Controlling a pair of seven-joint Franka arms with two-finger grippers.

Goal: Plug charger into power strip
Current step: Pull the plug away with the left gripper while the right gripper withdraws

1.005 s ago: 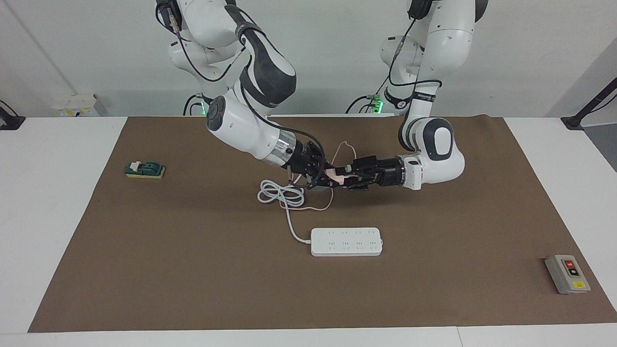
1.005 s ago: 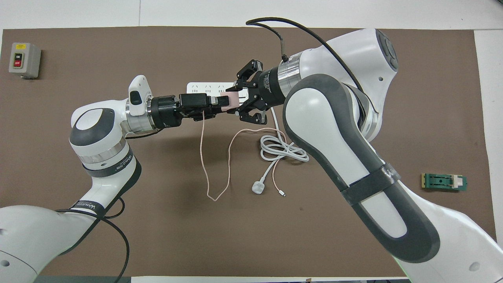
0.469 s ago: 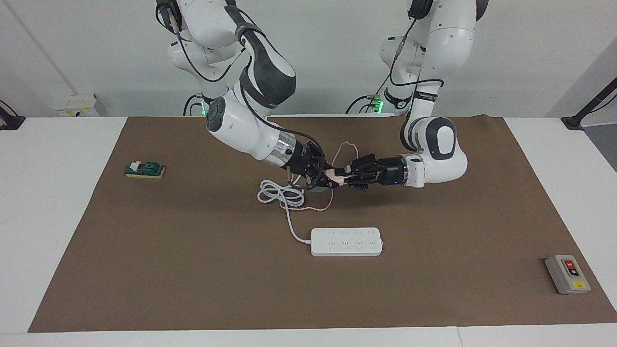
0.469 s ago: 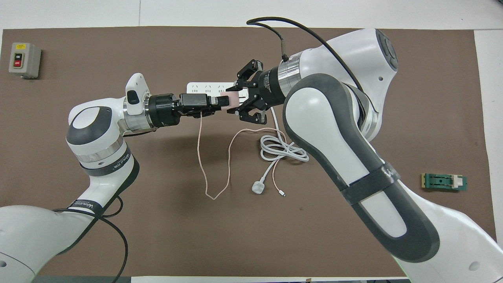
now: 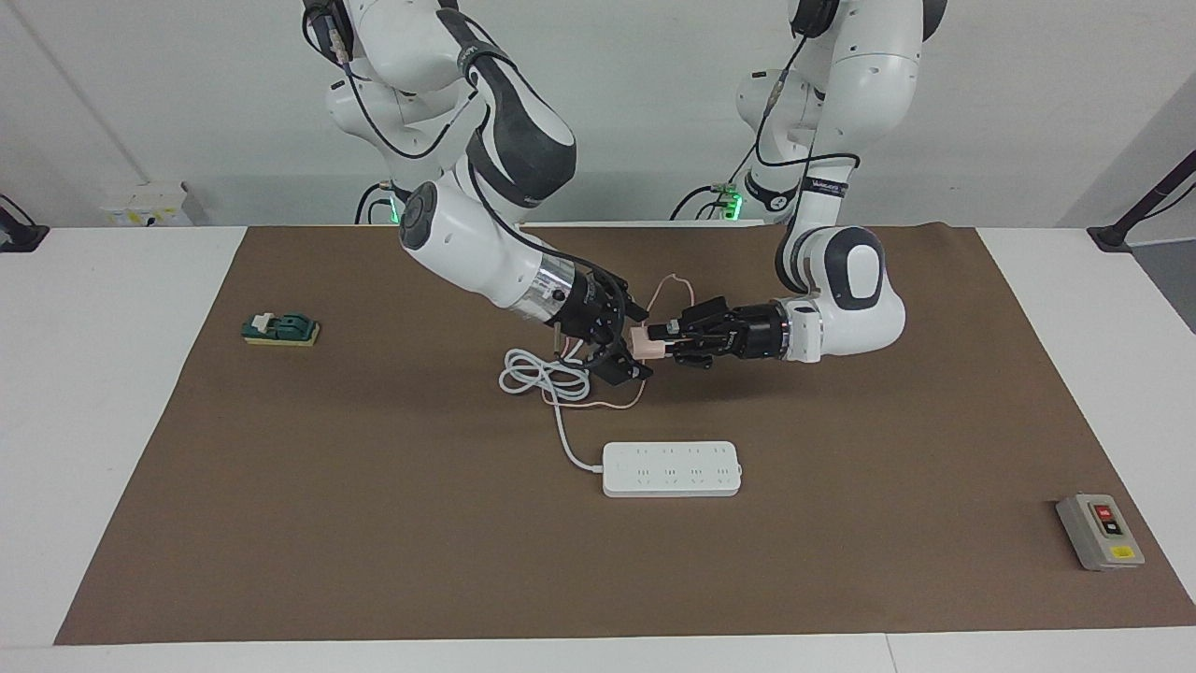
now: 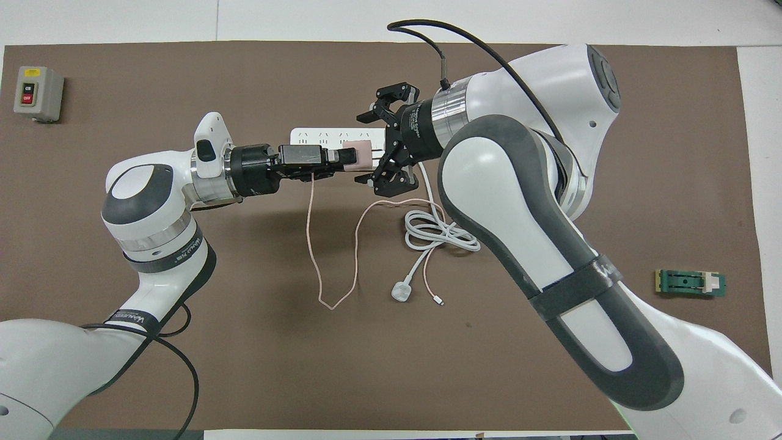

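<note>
The pale pink charger (image 5: 642,341) is held in the air over the mat, nearer the robots than the power strip (image 5: 671,468). My left gripper (image 5: 665,342) is shut on it from the side. My right gripper (image 5: 627,338) is open, its fingers spread wide on either side of the charger without touching it. In the overhead view the charger (image 6: 363,153) sits between the left gripper (image 6: 346,161) and the open right gripper (image 6: 374,144), over the partly hidden strip (image 6: 308,135). The thin pink cable (image 6: 313,244) hangs down to the mat.
The strip's thick white cord (image 6: 441,234) lies coiled under the right arm, ending in a white three-pin plug (image 6: 401,291). A grey button box (image 5: 1100,531) sits at the left arm's end of the table, a green block (image 5: 280,329) at the right arm's end.
My right gripper has opened and let go of the charger. The left gripper now holds it alone. Both arms have stayed almost in place.
</note>
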